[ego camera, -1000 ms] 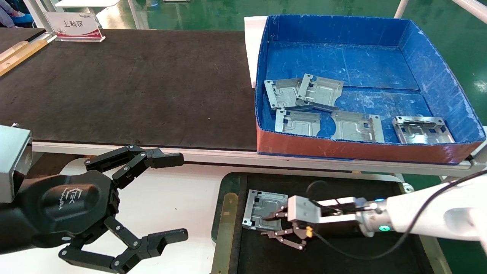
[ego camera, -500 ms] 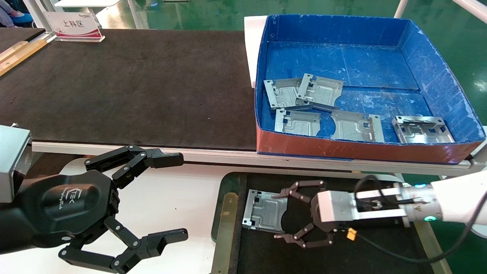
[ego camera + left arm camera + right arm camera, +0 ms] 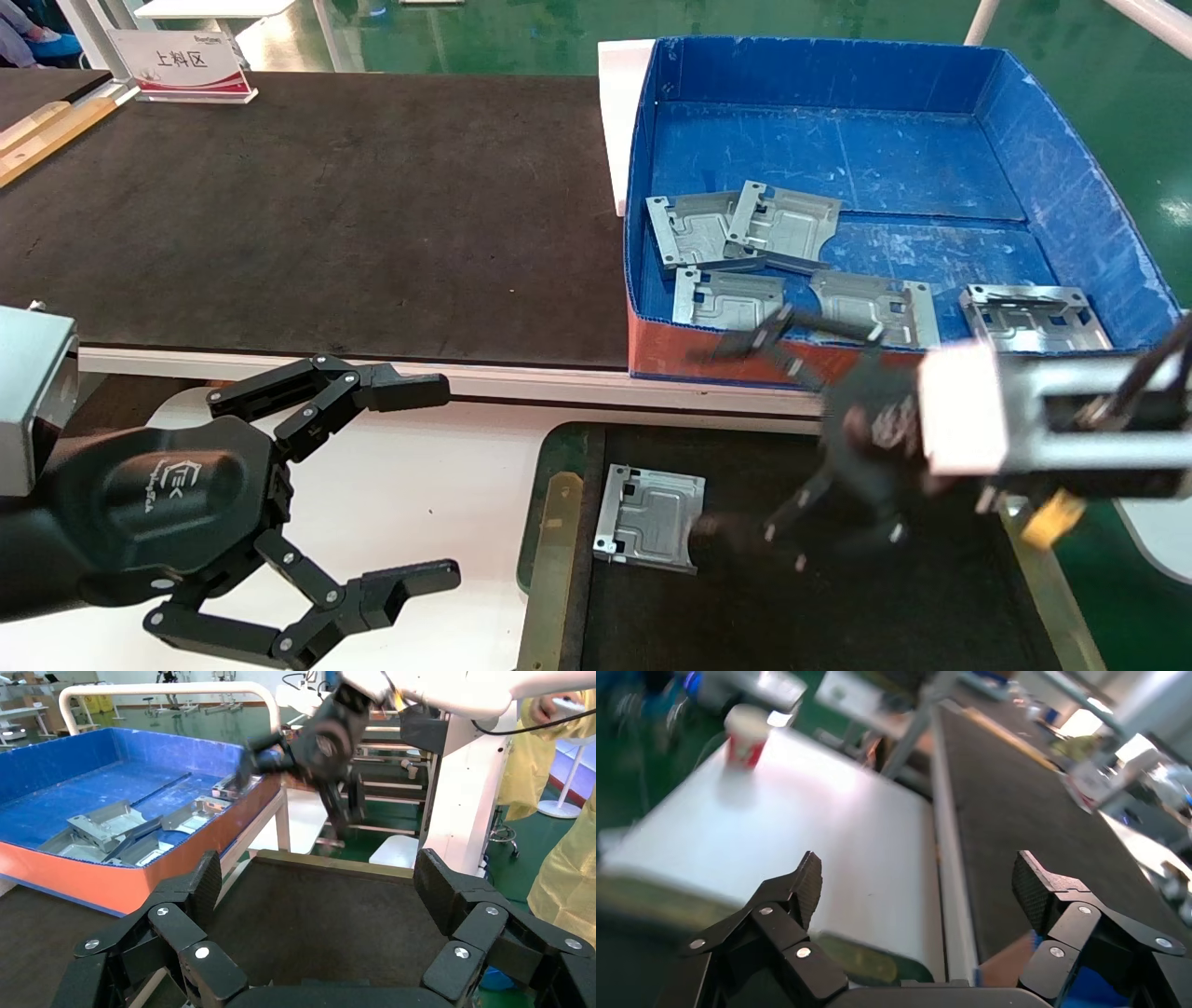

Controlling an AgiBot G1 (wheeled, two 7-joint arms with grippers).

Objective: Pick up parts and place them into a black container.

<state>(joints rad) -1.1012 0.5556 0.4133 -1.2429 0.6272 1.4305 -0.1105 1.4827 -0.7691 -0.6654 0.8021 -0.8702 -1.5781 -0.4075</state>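
One silver-grey metal part (image 3: 650,517) lies flat at the left end of the black container (image 3: 801,615), a shallow felt tray with a green rim and a brass strip (image 3: 551,559). Several more parts (image 3: 745,228) lie in the deep blue box (image 3: 1071,186). My right gripper (image 3: 722,438) is open and empty, raised above the tray between the placed part and the box's front wall. It also shows in the left wrist view (image 3: 295,776). My left gripper (image 3: 428,480) is open and empty, parked low at the left over the white table; its view looks across the tray (image 3: 316,924).
A long black table mat (image 3: 307,214) covers the bench left of the blue box. A sign stand (image 3: 182,63) sits at its far left. A white table (image 3: 438,485) lies left of the tray. A red-and-white cup (image 3: 745,738) stands on the white table.
My right gripper let go of the part in the tray, opened, and lifted up and back toward the blue box. The part stays in the tray. My left arm has not moved.
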